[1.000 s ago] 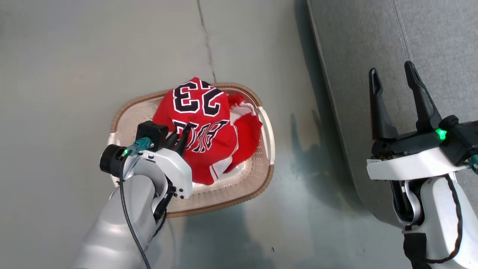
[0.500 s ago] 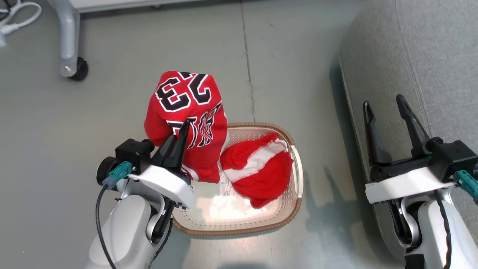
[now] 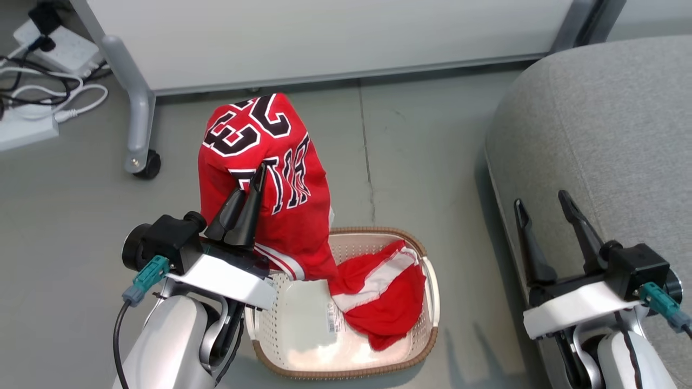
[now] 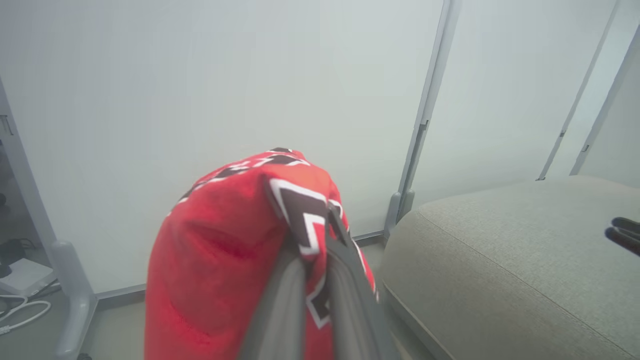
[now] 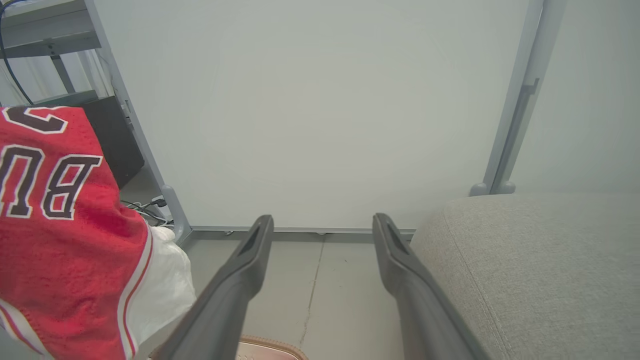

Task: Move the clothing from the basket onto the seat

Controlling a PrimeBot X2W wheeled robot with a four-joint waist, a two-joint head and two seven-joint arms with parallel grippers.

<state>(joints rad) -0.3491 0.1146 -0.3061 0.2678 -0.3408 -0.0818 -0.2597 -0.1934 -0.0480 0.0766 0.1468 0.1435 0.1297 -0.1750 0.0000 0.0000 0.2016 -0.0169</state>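
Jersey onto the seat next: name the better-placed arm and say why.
Left. The left gripper is shut on the jersey, which hangs over the basket, so it likely only needs to swing across to the seat. The right gripper is open and empty; using it would need a handover.

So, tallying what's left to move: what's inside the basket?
One red white-striped piece lies in the basket beside a barcode sticker on its floor. Anything under that piece is covered.
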